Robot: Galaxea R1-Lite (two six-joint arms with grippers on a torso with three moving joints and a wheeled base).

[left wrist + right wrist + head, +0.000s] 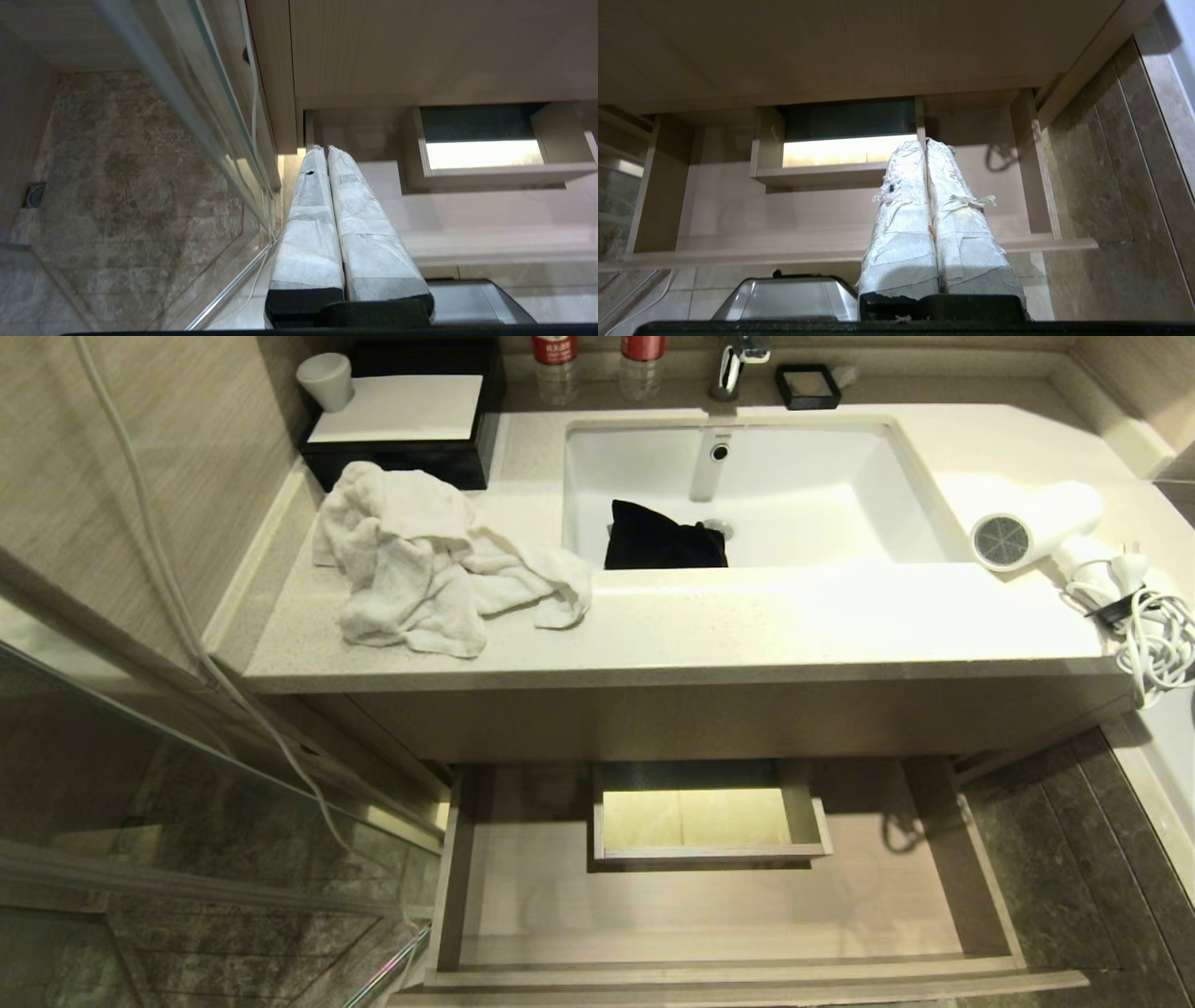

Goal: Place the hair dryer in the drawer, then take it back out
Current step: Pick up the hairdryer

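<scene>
Both claws are pressed together and hold nothing: the left gripper (327, 151) and right gripper (926, 144), white tape-wrapped fingers, point at the open wide beige wood-grain drawer (523, 905) at lower centre. The small white cylindrical hair dryer (1032, 527) lies on the pale stone counter (747, 625) at right, its white cord (1153, 635) spilling over the edge. Judged: drawer already open; next, an arm must reach for the dryer. Neither arm appears in the head view; the cord's end is in view.
</scene>
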